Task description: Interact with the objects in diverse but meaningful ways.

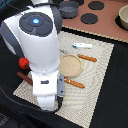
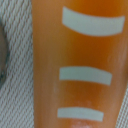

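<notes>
A yellow-orange bread loaf (image 2: 80,65) with white slashes fills the wrist view from very close, lying on the woven mat (image 2: 15,105). No fingers show in that view. In the exterior view the arm's hand (image 1: 47,97) hangs low over the mat's front edge and hides the loaf. A red tomato (image 1: 22,62) and a brown sausage (image 1: 23,77) lie at the exterior view's left of the arm. A flat white fish (image 1: 82,45) lies at the mat's far side. A blue-grey pot (image 1: 70,8) stands at the back.
A round tan plate (image 1: 70,64) sits mid-mat, with two orange sticks (image 1: 87,58) (image 1: 74,83) beside it. A brown stove board with black burners (image 1: 89,18) lies behind the mat, and a bowl (image 1: 123,17) stands at its right. A grey curved edge (image 2: 2,55) shows beside the loaf.
</notes>
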